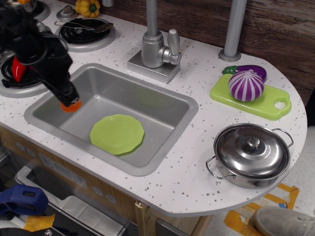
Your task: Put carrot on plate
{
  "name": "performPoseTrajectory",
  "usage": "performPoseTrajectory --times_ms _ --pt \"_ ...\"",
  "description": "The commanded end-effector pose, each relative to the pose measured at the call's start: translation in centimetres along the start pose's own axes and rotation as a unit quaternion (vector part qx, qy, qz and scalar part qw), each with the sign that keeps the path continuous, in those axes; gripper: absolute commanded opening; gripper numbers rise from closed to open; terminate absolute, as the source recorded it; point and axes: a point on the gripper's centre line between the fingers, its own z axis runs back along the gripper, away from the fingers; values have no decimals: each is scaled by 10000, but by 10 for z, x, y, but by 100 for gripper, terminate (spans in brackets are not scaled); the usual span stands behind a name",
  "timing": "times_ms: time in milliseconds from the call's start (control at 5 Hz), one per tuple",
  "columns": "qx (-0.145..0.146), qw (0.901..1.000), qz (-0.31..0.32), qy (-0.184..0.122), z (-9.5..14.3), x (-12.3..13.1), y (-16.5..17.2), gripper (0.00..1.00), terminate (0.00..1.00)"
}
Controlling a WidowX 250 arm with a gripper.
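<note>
Orange, stubby ridged plastic toy carrot (71, 105) sits clamped at the tip of the black tool (68, 100), only its lower end showing below the fingers. Long axis cannot be read for certain; the exposed end faces down toward the sink floor. Tool is closed on the carrot, held in the air over the left part of the grey metal sink basin (162, 105), arm reaching in from the far left.

Flat light-green plastic plate with a many-sided rim (117, 133) lies on the basin floor, to the right of and nearer than the carrot, apart from it.

White speckled tabletop (197, 167) carries a steel lidded pot (252, 154) near right; lime-green cutting board (266, 104) at far right.
</note>
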Motion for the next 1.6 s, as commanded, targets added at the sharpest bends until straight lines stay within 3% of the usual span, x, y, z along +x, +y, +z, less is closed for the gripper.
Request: performPoseTrajectory --times_ms 0,200,400,800,1000,1200,1400 --pt "-5 9992 -371 -176 -16 22 -7 0 0" --pt "26 9988 -433 -226 -36 23 -16 0 0" --pt "-250 9980 -447 -362 -57 17 -21 0 0" --pt "-351 9946 -852 -477 -75 22 -23 0 0" --pt "-358 9933 -929 -589 -75 25 -25 100 0" --pt "-358 9933 -929 -589 -75 25 -25 100 0" --pt "-358 9933 -929 -589 -75 25 -25 100 100"
